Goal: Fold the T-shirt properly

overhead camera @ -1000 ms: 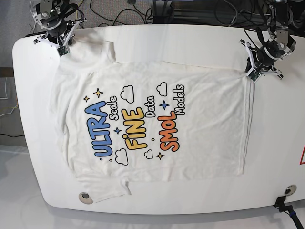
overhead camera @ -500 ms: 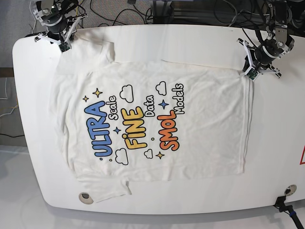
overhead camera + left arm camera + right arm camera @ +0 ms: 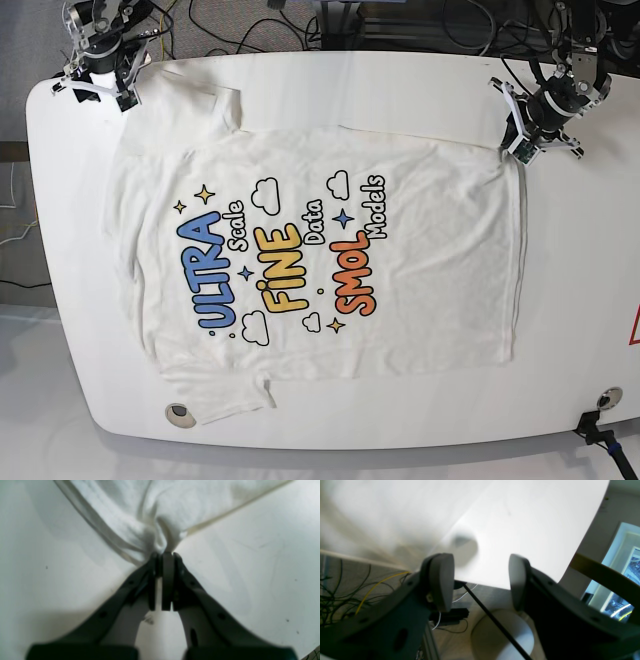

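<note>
The left claw (image 3: 163, 557) is clamped tight on a bunched corner of the T-shirt (image 3: 320, 250), at the hem corner near the table's (image 3: 420, 90) far edge. The right claw (image 3: 480, 580) hangs with its jaws wide apart, holding nothing, out past the table edge by the sleeve. The shirt lies flat, print up, its long axis running along the table, collar end toward the right claw's side.
</note>
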`<state>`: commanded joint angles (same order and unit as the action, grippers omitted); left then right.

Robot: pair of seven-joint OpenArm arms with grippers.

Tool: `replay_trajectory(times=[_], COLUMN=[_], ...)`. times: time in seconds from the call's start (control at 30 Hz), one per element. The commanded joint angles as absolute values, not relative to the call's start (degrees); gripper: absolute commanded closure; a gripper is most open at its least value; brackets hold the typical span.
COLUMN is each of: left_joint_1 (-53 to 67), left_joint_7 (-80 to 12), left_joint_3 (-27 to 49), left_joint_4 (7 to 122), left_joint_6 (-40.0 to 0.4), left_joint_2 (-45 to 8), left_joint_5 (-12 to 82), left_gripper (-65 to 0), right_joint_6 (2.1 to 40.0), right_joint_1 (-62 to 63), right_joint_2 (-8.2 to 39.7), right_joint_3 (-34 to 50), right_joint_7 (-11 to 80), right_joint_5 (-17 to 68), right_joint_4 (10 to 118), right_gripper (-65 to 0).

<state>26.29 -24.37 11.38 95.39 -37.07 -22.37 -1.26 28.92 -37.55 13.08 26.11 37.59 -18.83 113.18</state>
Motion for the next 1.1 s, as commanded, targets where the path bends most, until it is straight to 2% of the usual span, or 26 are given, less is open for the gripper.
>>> replay_trajectory(times=[0.17,0.2,0.33,0.37,0.43,1.0,1.1], left_joint_1=[25.8,26.1,26.0,24.9,24.3,23.9,23.9], left_joint_7=[-24.3,-24.4,-25.0,-23.2,-23.3,-23.3,-23.3], left_joint_3=[11.3,11.8,11.8,12.5,13.1,14.9,14.9], left_joint_4=[95.4,95.9,95.7,96.0,96.0,96.0,96.0], left_joint_6=[-36.9,-35.6,-35.3,-34.9,-34.9,-35.0,-35.1], left_joint_2=[-22.4,-22.3,-22.1,-21.5,-21.5,-21.5,-21.5], left_joint_5=[-1.3,-1.7,-2.5,-1.1,-1.2,-1.2,-1.2], left_gripper=[0.0,0.0,0.0,-1.9,-1.9,-1.9,-2.0], right_joint_6=[33.0,32.2,32.3,33.5,33.7,33.8,36.0], right_joint_1=[-33.7,-34.5,-31.4,-30.1,-28.5,-28.4,-28.4], right_joint_2=[13.2,13.1,13.3,12.0,11.8,10.8,9.6], right_joint_3=[28.3,25.6,19.5,19.9,20.3,20.3,20.4], right_joint_7=[44.8,41.8,40.3,41.3,41.4,41.5,41.7], right_joint_5=[-11.2,-15.0,-15.2,-13.0,-13.0,-13.0,-12.9], right_joint_4=[113.5,113.0,110.5,110.8,110.7,110.8,111.9], right_gripper=[-34.2,-34.5,-34.1,-33.2,-33.1,-33.1,-33.1])
